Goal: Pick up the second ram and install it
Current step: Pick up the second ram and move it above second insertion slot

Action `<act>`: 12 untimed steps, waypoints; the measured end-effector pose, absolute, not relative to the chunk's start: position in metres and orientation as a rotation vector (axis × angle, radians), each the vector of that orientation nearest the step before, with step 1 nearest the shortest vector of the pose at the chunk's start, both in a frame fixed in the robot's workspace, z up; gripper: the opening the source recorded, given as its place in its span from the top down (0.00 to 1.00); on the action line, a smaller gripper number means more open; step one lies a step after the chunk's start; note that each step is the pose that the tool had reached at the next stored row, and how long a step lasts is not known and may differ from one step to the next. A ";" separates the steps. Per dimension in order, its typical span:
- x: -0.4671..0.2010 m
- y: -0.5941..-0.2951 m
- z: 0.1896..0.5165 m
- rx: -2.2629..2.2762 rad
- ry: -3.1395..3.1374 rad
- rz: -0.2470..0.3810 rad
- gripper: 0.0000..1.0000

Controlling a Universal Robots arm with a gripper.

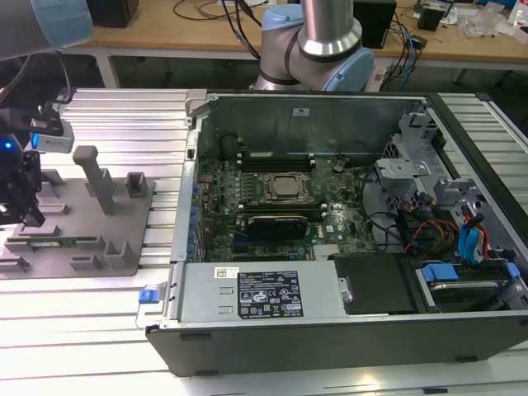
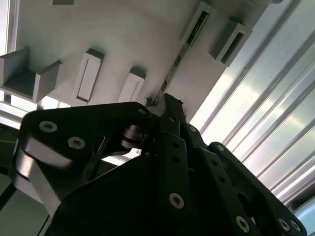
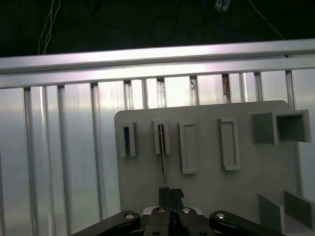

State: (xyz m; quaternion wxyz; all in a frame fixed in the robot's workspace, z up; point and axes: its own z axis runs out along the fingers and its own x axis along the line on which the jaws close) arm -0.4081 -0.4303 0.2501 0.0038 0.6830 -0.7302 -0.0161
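Note:
The second ram (image 1: 61, 242) is a thin green stick standing on edge in the holders of the grey fixture plate (image 1: 124, 247), at the exterior view's left. In the first wrist view the ram (image 3: 162, 157) runs edge-on straight into my gripper (image 3: 171, 194). The two fingers are pressed together around it. The second wrist view shows the ram (image 2: 178, 61) meeting the black fingertips (image 2: 170, 101) of my gripper (image 2: 167, 104). My gripper (image 1: 35, 219) stands over the stick's left part, and the stick still sits in the fixture.
The open computer case (image 1: 330, 330) lies to the exterior view's right of the fixture, with its motherboard (image 1: 272, 198), memory slots (image 1: 276, 157) and a black card (image 1: 285, 224). Grey posts (image 1: 99, 177) rise from the fixture plate. Ribbed aluminium table (image 1: 124, 124) surrounds both.

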 end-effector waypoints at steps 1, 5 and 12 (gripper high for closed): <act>-0.409 -0.430 0.249 2.144 -2.288 -0.048 0.92; -0.411 -0.431 0.243 2.161 -2.283 -0.037 0.92; -0.413 -0.431 0.232 2.179 -2.274 -0.027 0.92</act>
